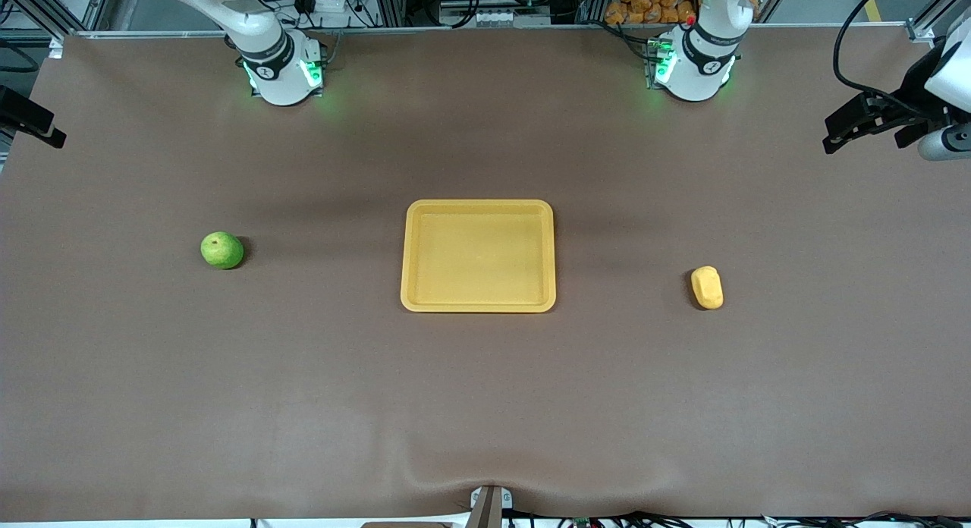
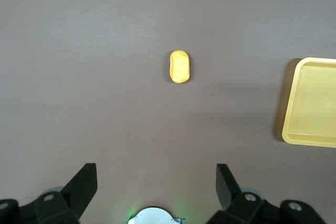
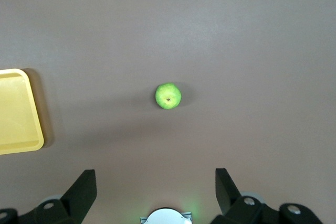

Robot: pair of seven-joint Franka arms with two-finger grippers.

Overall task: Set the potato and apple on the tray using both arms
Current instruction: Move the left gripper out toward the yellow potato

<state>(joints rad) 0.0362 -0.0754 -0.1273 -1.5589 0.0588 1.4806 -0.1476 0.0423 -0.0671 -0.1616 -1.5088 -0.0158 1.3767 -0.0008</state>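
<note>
The yellow tray (image 1: 479,304) lies empty in the middle of the table. The green apple (image 1: 222,250) lies on the table toward the right arm's end. The yellow-orange potato (image 1: 707,287) lies toward the left arm's end, a little nearer to the front camera than the apple. Both grippers are at the edges of the front view, which also shows the arm bases. In the left wrist view, my left gripper (image 2: 155,174) is open and empty, high over the table, with the potato (image 2: 180,67) and a tray corner (image 2: 294,129) below. My right gripper (image 3: 154,178) is open and empty, high over the apple (image 3: 168,96).
My left gripper and forearm overhang the table edge at the left arm's end. My right gripper shows at the edge of the front view, at the right arm's end. The brown table cover (image 1: 485,407) has a small ripple at its near edge.
</note>
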